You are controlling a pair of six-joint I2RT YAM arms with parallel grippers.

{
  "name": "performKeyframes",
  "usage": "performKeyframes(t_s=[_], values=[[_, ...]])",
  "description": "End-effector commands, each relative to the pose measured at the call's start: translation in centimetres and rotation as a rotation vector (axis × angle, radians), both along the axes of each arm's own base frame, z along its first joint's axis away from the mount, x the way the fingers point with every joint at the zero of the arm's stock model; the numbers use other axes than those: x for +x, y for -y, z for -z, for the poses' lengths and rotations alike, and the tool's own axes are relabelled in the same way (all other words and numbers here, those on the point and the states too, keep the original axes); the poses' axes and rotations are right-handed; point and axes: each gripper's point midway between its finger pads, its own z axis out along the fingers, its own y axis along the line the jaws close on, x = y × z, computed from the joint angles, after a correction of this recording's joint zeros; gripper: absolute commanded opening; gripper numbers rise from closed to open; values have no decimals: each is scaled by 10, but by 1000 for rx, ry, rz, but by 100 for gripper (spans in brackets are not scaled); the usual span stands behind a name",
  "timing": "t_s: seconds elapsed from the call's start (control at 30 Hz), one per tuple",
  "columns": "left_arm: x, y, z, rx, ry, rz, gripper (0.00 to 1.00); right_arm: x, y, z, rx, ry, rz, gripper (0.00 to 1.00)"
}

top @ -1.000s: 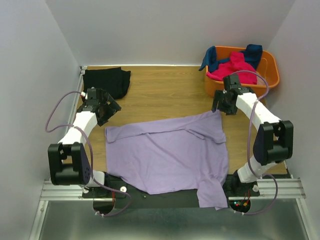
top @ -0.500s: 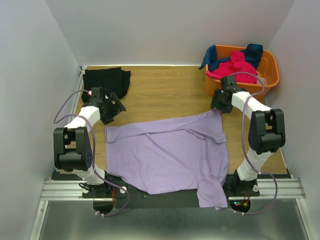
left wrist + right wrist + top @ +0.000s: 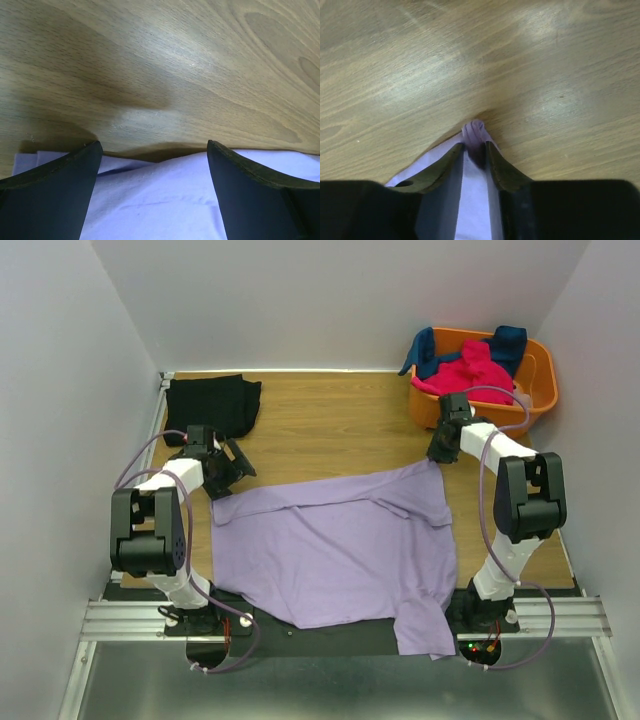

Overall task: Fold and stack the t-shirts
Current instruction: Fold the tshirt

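The right tool (image 3: 475, 148) is clenched on a bunched corner of the lavender t-shirt (image 3: 340, 550). Its two fingers are pinched almost together, and in the wrist view a nub of cloth pokes out past their tips at 12 o'clock. The left tool (image 3: 152, 150) is released, fingers spread wide over the shirt's far left corner. The cloth edge runs between them, with bare bench (image 3: 330, 425) beyond at 12 o'clock.

Seen from above, the lavender t-shirt lies spread across the middle of the bench, one part draping over the near edge at 5 o'clock. A black t-shirt (image 3: 212, 402) lies in a compact rectangle at 10 o'clock. At 2 o'clock stands an orange basket (image 3: 547, 370) holding a hot-pink t-shirt (image 3: 468, 372) and a dark blue t-shirt (image 3: 508, 343) that hangs over its rim.
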Motion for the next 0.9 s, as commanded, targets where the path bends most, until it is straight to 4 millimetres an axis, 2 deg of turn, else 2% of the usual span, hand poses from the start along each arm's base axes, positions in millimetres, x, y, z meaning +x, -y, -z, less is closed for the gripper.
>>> performKeyframes(t_s=[0.0,0.1,0.13,0.17,0.27,0.4,0.57,0.7,0.87], values=[[-9,0,-2,11,11,8,98,10,4,-9,-1,61,34,21],[0,-12,-32,60,119,-44,98,5,7,-10,-12,61,32,10],[6,-17,-49,85,166,-63,98,4,7,-10,-14,59,30,7],[4,-20,-54,102,167,-59,99,3,8,-12,-16,64,31,0],[7,-22,-71,122,198,-55,98,-3,9,-10,-19,56,38,0],[-7,-16,-68,91,168,-33,99,-9,15,-15,-40,68,64,0],[-29,-6,-37,46,89,5,99,-13,18,-24,-46,93,93,1],[-34,1,-18,10,41,23,98,-12,24,-38,-65,130,122,0],[-34,1,-8,9,22,20,98,-8,29,-54,-83,169,143,0]])
